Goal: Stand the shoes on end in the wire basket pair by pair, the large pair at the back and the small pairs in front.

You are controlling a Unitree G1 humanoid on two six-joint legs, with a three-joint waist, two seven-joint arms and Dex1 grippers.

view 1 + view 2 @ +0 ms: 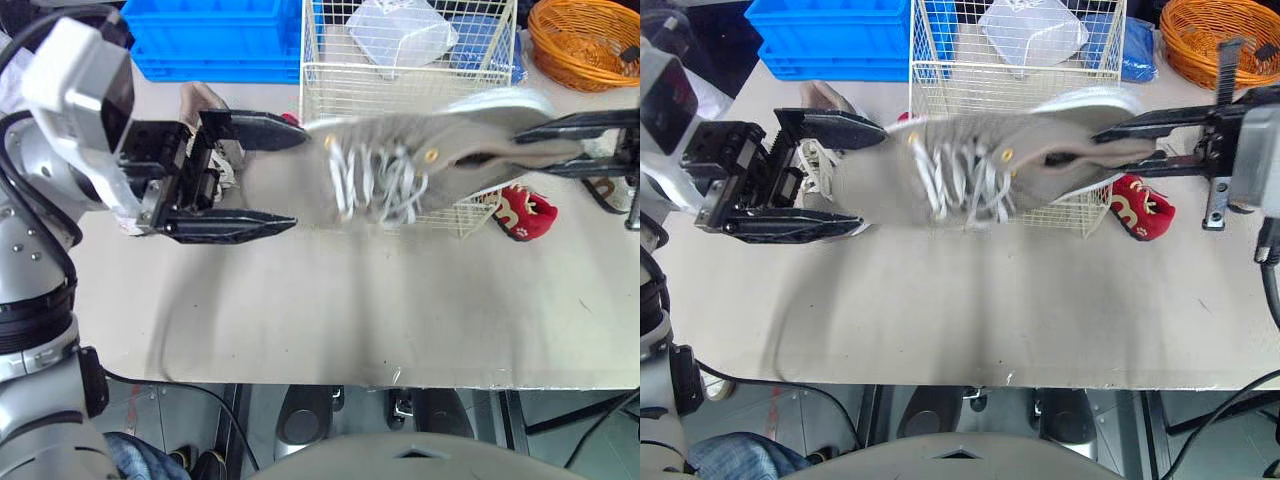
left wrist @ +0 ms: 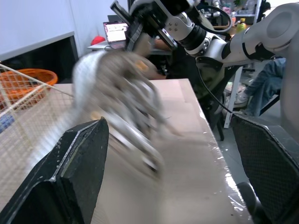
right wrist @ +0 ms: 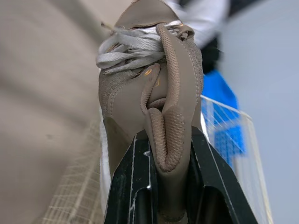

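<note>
The right gripper is pinching the grey shoe by its heel at mid-frame, just before the wire basket, the left gripper is gaping wide at left, and I'm worrying the toe catches the rim, twisting it loose.

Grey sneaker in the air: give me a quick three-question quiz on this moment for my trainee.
1. True or false: the left gripper is shut on the grey sneaker.
2. Where does the right gripper clamp the sneaker? A) toe B) heel collar C) laces
3. What colour is the small shoe lying on the table beside the wire basket?
Key: 1 false, it is open near the toe; 2 B; 3 red.
</note>
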